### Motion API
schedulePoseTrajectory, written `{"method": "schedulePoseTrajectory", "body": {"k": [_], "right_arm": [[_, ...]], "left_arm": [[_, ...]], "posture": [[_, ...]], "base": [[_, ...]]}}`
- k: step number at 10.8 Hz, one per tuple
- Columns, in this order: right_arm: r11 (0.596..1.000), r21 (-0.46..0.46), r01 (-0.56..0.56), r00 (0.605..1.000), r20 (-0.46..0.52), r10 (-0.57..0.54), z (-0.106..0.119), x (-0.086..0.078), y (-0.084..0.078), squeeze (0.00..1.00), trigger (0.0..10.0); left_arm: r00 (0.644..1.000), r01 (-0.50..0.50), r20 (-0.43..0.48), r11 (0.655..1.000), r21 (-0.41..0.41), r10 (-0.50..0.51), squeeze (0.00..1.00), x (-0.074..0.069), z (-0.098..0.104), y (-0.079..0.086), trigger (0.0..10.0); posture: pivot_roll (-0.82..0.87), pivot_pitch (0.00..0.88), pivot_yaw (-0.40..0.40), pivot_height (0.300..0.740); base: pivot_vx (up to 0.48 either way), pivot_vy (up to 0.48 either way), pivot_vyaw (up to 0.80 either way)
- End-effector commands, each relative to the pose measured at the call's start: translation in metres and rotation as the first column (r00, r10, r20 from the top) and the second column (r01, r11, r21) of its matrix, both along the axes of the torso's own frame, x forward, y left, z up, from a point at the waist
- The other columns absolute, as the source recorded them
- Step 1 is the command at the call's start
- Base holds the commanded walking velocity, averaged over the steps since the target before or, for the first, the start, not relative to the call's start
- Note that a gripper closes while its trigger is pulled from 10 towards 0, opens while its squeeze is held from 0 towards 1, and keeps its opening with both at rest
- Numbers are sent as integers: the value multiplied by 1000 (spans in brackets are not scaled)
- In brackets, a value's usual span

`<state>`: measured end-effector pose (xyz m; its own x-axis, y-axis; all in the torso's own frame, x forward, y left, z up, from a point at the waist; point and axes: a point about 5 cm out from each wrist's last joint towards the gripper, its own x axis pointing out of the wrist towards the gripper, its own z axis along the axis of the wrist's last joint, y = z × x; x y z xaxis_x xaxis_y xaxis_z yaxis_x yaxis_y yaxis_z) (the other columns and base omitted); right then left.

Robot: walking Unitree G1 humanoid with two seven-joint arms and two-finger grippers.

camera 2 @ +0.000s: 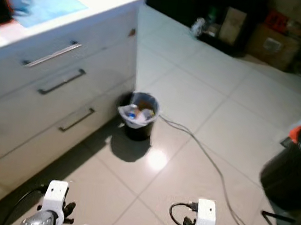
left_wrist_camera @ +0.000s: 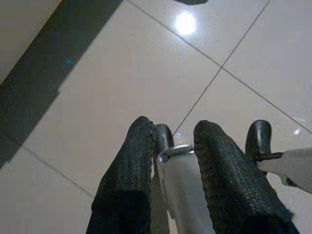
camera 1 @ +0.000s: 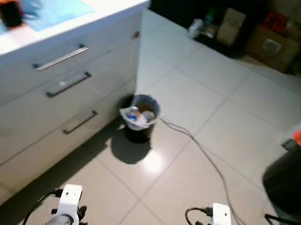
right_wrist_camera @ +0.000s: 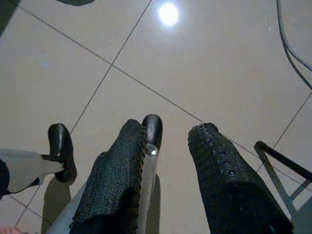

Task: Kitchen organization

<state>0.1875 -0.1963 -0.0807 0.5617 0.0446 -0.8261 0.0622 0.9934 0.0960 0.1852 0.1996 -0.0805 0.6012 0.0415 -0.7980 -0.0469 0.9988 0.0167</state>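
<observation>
Our left gripper [left_wrist_camera: 173,146] and right gripper [right_wrist_camera: 168,141] hang empty over the floor tiles, fingers parted. The small bin [camera 1: 139,116] beside the bench [camera 1: 98,0] (lined, part full) looks light and stiff; we would grip its rim.

floor tiles [camera 1: 205,119] glossy | drawer handles [camera 1: 60,58] metal | fingers [left_wrist_camera: 131,180] textured

Floor [camera 1: 206,114]: pale glossy tiles across the frame, a bright glare spot at centre.
Cabinet [camera 1: 57,100]: white drawers with bar handles, left side.
Far wall: dark, cardboard boxes [camera 1: 273,45] at upper right.
</observation>
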Motion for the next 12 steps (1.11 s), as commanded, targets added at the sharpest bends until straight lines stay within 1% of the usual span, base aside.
{"method": "schedulePoseTrajectory", "body": {"k": [1, 6, 9, 12], "right_arm": [[1000, -6, 10, 1000, -19, -10, -2, -5, -4, 0, 10000], [1000, -3, -20, 999, -32, 20, -4, -6, 3, 0, 10000], [1000, -3, -21, 999, -31, 21, -4, -6, 3, 0, 10000], [1000, -5, -30, 999, -27, 30, -3, -6, 1, 0, 10000]], "left_arm": [[1000, -6, -28, 1000, 5, 6, 0, -6, -3, 1, 10000], [999, -12, -37, 1000, 11, 13, 0, -9, -4, 5, 10000], [999, -13, -38, 1000, 11, 14, 0, -9, -4, 5, 10000], [998, -32, -46, 999, 7, 32, 0, -13, -6, 4, 10000]], "posture": [[43, 125, -16, 723], [58, 115, -16, 723], [59, 117, -17, 723], [68, 132, -31, 723]], "base": [[0, 0, 0], [0, 0, 0], [0, 0, 0], [0, 0, 0]]}}
